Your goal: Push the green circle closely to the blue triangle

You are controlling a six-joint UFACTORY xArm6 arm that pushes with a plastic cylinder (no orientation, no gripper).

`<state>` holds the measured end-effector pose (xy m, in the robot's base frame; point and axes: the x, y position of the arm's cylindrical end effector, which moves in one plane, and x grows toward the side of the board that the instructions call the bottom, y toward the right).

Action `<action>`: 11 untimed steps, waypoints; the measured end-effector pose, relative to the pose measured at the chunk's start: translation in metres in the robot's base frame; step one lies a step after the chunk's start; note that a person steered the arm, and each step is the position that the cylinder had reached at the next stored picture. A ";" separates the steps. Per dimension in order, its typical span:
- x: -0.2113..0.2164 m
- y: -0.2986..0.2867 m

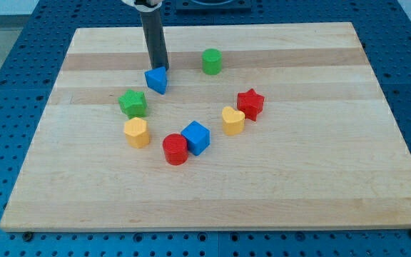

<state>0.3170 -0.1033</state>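
The green circle (211, 61) stands near the view's top centre of the wooden board (320, 178). The blue triangle (157, 80) lies to its left and a little lower, with a gap of about one block width between them. My tip (160, 69) is the lower end of the dark rod, which comes down from the view's top. It sits right at the top edge of the blue triangle, touching or nearly touching it. The green circle is to the right of my tip, apart from it.
A green star (133, 103) and a yellow hexagon (137, 133) lie at lower left of the triangle. A red cylinder (175, 149) and blue cube (196, 137) sit at centre. A yellow heart (232, 120) and red star (250, 104) lie at right.
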 end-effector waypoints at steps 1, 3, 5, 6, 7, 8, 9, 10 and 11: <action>-0.008 0.001; -0.040 0.040; -0.056 0.120; -0.056 0.120; -0.046 0.124; -0.037 0.134; -0.037 0.134; -0.034 0.131; -0.027 0.128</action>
<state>0.2903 0.0245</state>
